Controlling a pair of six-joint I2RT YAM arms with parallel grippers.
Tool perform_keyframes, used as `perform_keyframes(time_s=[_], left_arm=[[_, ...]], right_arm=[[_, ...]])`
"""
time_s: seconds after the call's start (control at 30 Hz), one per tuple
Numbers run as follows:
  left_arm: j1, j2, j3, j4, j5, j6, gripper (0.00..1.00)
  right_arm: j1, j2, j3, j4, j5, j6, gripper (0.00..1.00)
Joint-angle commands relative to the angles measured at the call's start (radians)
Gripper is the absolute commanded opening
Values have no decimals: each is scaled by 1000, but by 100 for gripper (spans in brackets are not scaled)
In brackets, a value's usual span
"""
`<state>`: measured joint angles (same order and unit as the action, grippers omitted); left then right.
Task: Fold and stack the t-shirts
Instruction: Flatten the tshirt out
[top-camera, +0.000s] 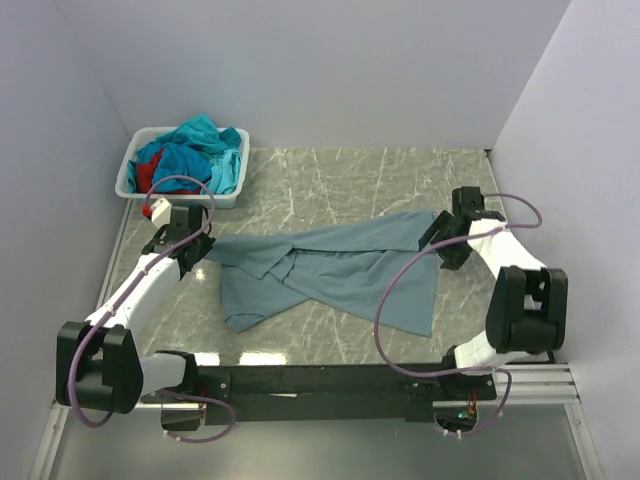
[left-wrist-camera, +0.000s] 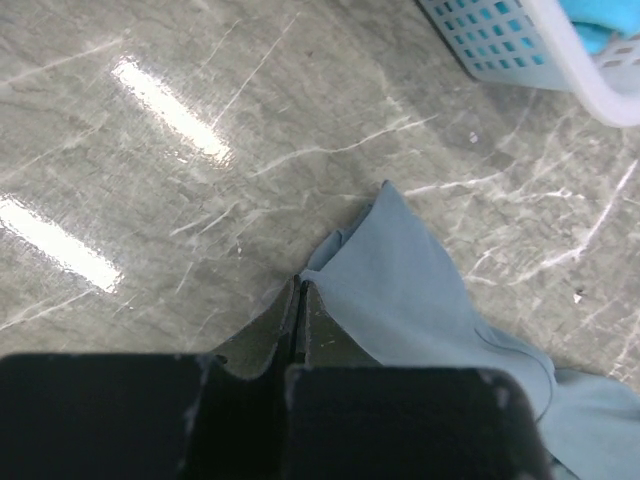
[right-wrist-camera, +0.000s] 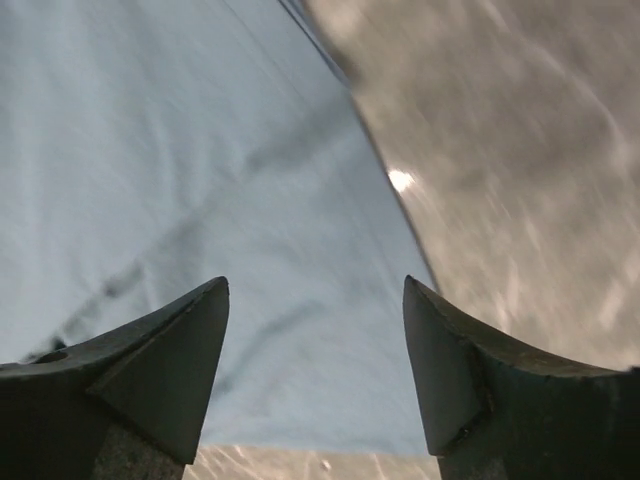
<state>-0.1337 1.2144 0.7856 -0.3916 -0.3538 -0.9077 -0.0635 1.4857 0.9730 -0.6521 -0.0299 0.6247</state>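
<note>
Left gripper: jaws pressed together with only a hairline slit between them. The pointed tip of the grey-blue shirt runs straight into that slit. I read this as a pinch on a sleeve end or corner. From the jaws the cloth widens off to one side, and the bare marbled surface lies on the other.

Right gripper: jaws spread wide with nothing between them, poised over the shirt, with cloth beneath both tips. The shirt's edge runs diagonally just beyond. This wrist picture is blurred, so I cannot tell whether the tips touch the cloth.

Overhead: the shirt lies mid-surface, rumpled and lapped over itself. Its long axis runs across from the left edge toward the right edge, rising a little toward the far side on the right. The left gripper sits at its left end and the right gripper at its far-right corner — one arm per end, neither needing to reach across.

The remaining shirts — teal, blue, red — are heaped in the white basket at the far-left corner, just beyond the left gripper.

Judgement: the shirt is not yet flat and no fold has begun. The next move depends on the right gripper closing on its corner, so the ends can be drawn apart along the long axis. The risk is catching a second layer.
</note>
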Motion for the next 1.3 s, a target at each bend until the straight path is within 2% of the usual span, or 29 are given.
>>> perform_keyframes(time_s=[0.0,0.17,0.53,0.73,0.93,1.1,1.27], left_arm=[[8,4,29,11,-1,3,1],[8,-18,17,26,7,13,1],[8,-18,11,43,42,15,1],[8,-23,9,37,41,13,1],[8,-30,9,23,36,10,1],[8,-24,6,23,44,4,1],[8,-12,6,28,58,4,1]], right_arm=[[-2,68,81,109,-36,-51,74],[-4,143,112,152,2,-46,66],[-12,238,107,281,18,6,61],[-25,291,138,296,22,10,58],[-30,257,101,279,-1,15,56],[-30,210,93,210,111,1,56],[-30,203,92,186,139,-17,56]])
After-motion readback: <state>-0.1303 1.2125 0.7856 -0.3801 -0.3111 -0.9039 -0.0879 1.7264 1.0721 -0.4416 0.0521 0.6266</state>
